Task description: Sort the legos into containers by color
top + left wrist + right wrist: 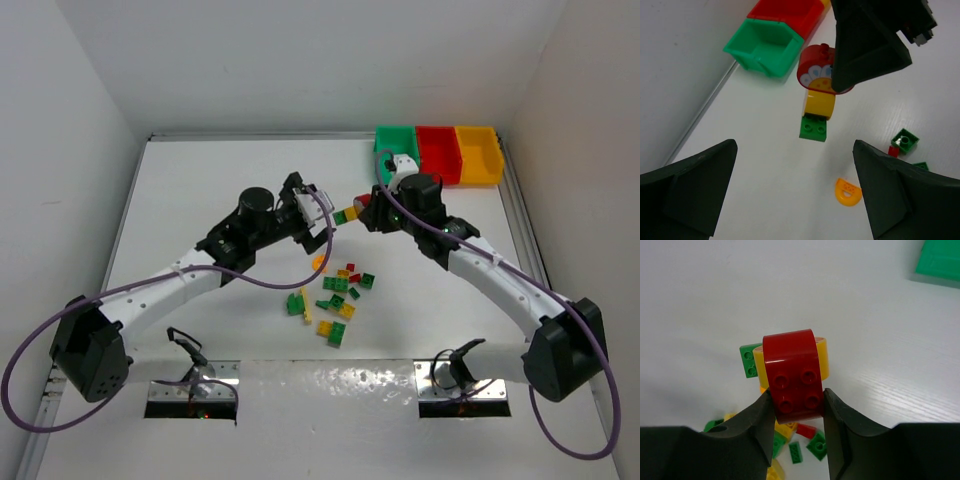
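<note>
Between the right fingers (pixel 760 422), which are closed tight on its two flanks, sits a red brick (pixel 791 371) with an arched top. It forms one end of a three-colour stack: a yellow brick (pixel 823 357) is joined to it, and a green brick (pixel 747 360) follows at the far end. The stack appears to be held above the tabletop (pixel 200 180), though contact cannot be ruled out.

Facing it, the left fingers (pixel 695 185) are spread wide and hold nothing, and the stack lies ahead of them, not yet between them. Loose legos (pixel 340 295) lie scattered nearer the arm bases. The green bin (pixel 395 135), red bin (pixel 437 150) and yellow-orange bin (pixel 478 155) stand in a row at the far right corner.

The step in hand is judged to be separating the stack so that each colour can go to its own bin. To do it well:
- Hold the right grasp steady.
- Centre the left fingers on the green brick's flat side walls, clear of the seam with the yellow brick.
- Close fully before pulling.
- Pull along the stud axis with a slight rocking motion, since a skewed pull could flick a piece into the loose legos.
</note>
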You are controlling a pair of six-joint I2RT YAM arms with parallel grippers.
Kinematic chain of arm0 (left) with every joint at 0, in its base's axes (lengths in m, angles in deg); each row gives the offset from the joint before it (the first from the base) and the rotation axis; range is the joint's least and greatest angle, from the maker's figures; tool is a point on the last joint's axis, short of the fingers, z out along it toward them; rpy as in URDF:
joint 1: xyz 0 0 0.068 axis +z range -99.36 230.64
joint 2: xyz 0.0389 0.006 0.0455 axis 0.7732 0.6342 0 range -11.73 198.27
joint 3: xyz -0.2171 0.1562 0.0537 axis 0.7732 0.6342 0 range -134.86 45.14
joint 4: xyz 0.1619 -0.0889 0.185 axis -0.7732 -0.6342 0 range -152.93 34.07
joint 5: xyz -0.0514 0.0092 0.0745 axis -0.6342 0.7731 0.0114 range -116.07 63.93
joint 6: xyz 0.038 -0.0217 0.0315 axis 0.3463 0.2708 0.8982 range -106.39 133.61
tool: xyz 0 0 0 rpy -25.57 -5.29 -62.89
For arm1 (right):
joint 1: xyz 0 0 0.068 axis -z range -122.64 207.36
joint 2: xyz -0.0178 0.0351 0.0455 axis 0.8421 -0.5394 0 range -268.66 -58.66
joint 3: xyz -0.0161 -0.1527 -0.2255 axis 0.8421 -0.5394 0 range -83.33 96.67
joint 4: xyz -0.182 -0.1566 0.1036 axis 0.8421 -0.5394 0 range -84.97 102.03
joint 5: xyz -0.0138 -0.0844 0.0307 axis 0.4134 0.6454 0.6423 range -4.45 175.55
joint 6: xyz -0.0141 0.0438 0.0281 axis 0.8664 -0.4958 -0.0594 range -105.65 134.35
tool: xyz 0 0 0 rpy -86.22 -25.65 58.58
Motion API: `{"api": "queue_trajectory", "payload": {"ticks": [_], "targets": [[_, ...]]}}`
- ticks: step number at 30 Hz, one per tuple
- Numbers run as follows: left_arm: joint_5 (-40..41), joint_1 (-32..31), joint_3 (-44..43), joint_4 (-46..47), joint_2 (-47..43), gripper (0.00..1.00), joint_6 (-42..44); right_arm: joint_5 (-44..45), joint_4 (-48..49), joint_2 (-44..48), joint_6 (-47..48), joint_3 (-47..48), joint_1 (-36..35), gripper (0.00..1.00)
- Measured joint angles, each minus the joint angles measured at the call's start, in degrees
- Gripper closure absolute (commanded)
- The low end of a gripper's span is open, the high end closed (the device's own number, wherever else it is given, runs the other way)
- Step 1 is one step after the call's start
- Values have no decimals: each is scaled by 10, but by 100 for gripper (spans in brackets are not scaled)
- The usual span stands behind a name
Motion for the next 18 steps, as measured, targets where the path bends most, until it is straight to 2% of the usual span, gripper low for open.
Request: {"api": "queue_trajectory", "payload": {"ticks": [7, 13, 16, 18], "targets": [[-24, -3, 26, 59, 20, 1, 77, 1, 35, -4, -66, 0, -23, 100], [-46, -9, 36, 84, 57, 5, 119, 17, 46, -9, -76, 0, -58, 100], [-54, -9, 35, 83, 75, 15, 120, 17, 54, -16, -77, 0, -70, 100], [-54, -9, 35, 81, 79, 16, 121, 17, 57, -19, -77, 0, -70, 100]]}}
